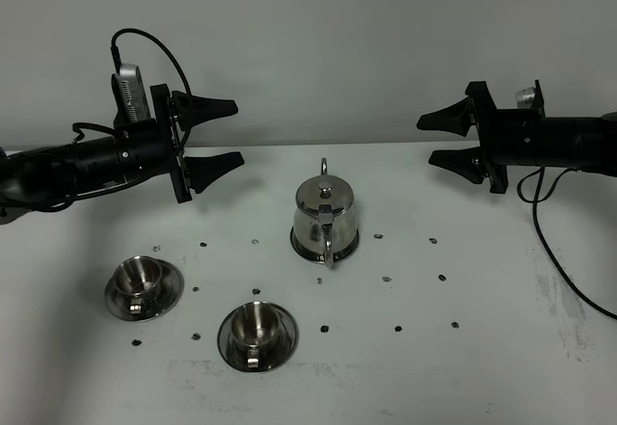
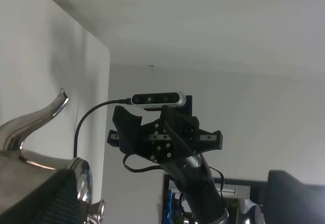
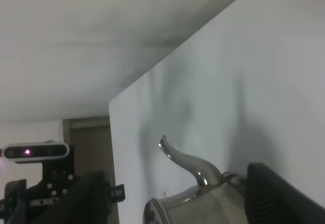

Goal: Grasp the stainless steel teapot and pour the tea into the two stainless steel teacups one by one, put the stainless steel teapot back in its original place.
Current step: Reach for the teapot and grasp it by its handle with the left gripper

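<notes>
Only the high view shows the near teacup (image 1: 257,325) and left teacup (image 1: 143,278), each on one of the saucers (image 1: 288,337). Behind them stands the teapot (image 1: 326,215); the wrist views catch mostly its spout (image 2: 48,111). Beyond, the left gripper (image 1: 237,133) and right gripper (image 1: 425,140) hover, jaws wide and empty.

White table (image 1: 501,348), plain wall behind. Teapot (image 1: 325,215) stands upright at centre frame on a disc (image 1: 353,248), lid on, spout toward the wall, handle toward the lower edge. First cup (image 1: 141,273) sits on a saucer (image 1: 172,288) at lower left. Second cup (image 1: 258,321) sits on a saucer (image 1: 281,344) at lower centre, apart from the first. Small dark marks (image 1: 442,278) dot the tabletop. Left gripper (image 1: 237,133), upper left, and right gripper (image 1: 425,140), upper right, both hang above the table with jaws spread wide, holding nothing, tips pointing at each other.
</notes>
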You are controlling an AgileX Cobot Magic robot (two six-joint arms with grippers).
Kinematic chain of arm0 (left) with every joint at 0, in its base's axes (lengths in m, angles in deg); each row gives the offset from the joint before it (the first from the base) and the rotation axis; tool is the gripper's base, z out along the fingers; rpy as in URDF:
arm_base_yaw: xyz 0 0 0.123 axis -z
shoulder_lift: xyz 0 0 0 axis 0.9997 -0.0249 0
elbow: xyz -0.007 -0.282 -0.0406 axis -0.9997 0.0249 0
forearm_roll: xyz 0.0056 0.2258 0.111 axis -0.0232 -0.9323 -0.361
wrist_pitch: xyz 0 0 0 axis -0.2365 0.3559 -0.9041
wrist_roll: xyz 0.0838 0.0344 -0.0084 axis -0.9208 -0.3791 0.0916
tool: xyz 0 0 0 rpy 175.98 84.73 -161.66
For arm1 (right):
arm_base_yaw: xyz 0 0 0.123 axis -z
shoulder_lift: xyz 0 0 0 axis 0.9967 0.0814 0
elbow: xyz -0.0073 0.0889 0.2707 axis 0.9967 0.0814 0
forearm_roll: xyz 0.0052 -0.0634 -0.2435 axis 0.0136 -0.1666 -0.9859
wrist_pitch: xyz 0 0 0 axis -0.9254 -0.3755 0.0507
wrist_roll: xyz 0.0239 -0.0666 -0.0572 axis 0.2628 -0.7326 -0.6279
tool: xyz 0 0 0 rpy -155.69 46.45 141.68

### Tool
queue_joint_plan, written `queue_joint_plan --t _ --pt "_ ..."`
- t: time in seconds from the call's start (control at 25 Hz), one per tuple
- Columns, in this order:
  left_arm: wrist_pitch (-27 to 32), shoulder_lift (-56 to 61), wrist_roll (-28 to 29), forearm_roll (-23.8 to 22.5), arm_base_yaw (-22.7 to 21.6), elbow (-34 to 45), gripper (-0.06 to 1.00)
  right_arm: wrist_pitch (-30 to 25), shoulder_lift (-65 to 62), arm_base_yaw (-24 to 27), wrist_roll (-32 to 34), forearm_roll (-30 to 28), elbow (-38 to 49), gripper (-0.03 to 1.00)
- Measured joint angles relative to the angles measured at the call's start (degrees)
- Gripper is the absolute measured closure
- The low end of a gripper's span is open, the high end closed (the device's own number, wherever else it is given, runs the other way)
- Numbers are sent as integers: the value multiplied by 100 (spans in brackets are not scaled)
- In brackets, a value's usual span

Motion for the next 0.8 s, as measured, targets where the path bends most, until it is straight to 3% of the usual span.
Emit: queue_joint_plan --t 0.4,0.64,0.8 --pt "0 0 -121 5 0 -2 17 33 0 0 -106 0 0 38" --pt "84 57 -1360 -113 0 -421 23 -48 31 0 -1677 -6 -349 40" --pt "-504 507 -1980 -991 0 -563 26 -224 31 0 -2323 -443 -1000 42"
